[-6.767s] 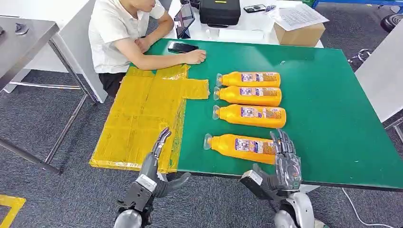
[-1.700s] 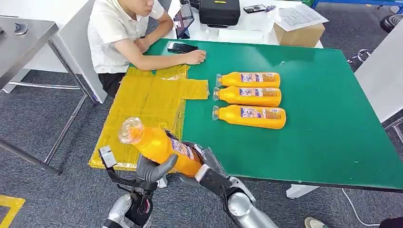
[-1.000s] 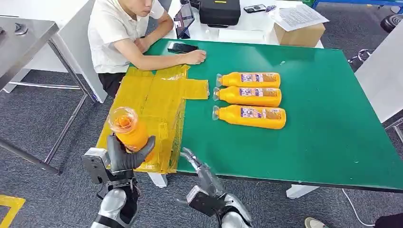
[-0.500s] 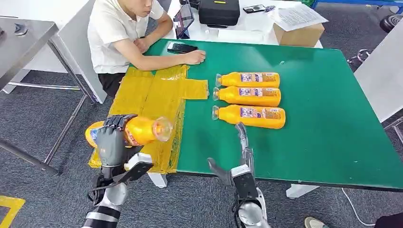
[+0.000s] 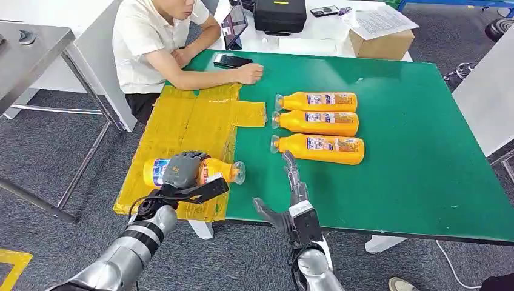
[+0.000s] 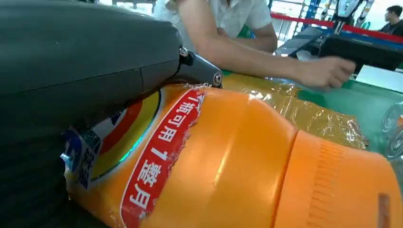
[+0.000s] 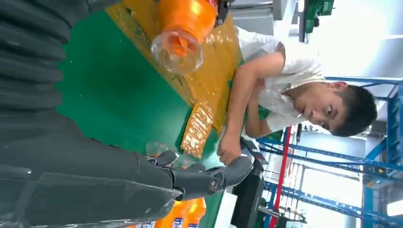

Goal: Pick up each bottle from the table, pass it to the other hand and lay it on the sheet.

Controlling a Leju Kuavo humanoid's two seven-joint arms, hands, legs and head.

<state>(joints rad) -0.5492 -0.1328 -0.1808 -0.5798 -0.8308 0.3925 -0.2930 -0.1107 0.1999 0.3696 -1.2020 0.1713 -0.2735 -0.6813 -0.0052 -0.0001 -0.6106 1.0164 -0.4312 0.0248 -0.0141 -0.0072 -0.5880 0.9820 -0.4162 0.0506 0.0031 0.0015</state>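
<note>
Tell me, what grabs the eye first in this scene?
The robot's left hand grips an orange bottle lying sideways over the yellow sheet at the green table's near left edge. Three more orange bottles lie in a row mid-table, with the empty right hand just short of them.

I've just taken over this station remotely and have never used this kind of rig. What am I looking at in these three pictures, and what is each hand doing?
The head view looks down from the robot's head height at a green table. The two silver arms coming in from below belong to the robot. Its left hand grips an orange bottle lying on its side over the yellow sheet. Its right hand is open over the table's near edge, holding nothing. Three more orange bottles lie in a row on the green surface. A person sits at the far corner, with a phone beside them. The other two pictures come from cameras at each wrist: the left one shows the held bottle close up, the right one, which is turned, its clear cap end.
</note>
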